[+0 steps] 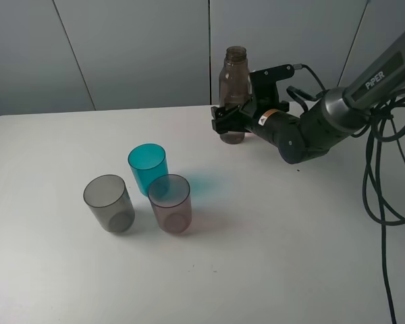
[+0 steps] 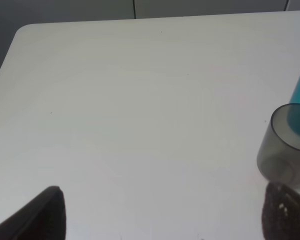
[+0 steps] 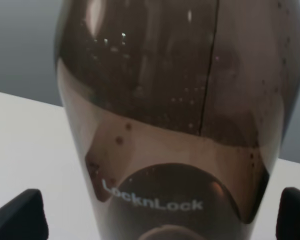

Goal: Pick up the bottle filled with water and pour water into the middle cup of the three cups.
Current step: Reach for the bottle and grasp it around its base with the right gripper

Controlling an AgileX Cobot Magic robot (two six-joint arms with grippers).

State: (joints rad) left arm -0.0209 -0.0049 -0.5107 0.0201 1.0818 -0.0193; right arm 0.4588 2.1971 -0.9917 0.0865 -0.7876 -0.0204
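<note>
**Bottle upright between open right jaws, cups untouched**

The bottle (image 1: 234, 81) stands on its base near the far edge of the white table (image 1: 290, 256). Its long axis is vertical and its open, threaded neck points straight up. In the right wrist view its smoky brown wall fills the picture, with the raised lettering "LocknLock" low on the body and droplets on the inside.

The right gripper (image 1: 228, 123) reaches in from the right and straddles the lower part of the bottle. Its jaws are apart: each dark fingertip (image 3: 20, 217) sits off to one side, and bare table shows between at least one of them and the bottle wall.

The three cups stand in a close cluster well apart from the bottle, nearer the front left. The middle cup (image 1: 147, 167), teal, is at the back. The grey cup (image 1: 108, 202) is to its front left. The mauve cup (image 1: 170, 202) is to its front right, and its rim overlaps the teal wall in the high view. All three are upright with their mouths up.

The left gripper (image 2: 162, 217) hangs over bare table with its jaws wide apart and nothing between them. The grey cup is just beside one fingertip (image 2: 285, 215).
</note>
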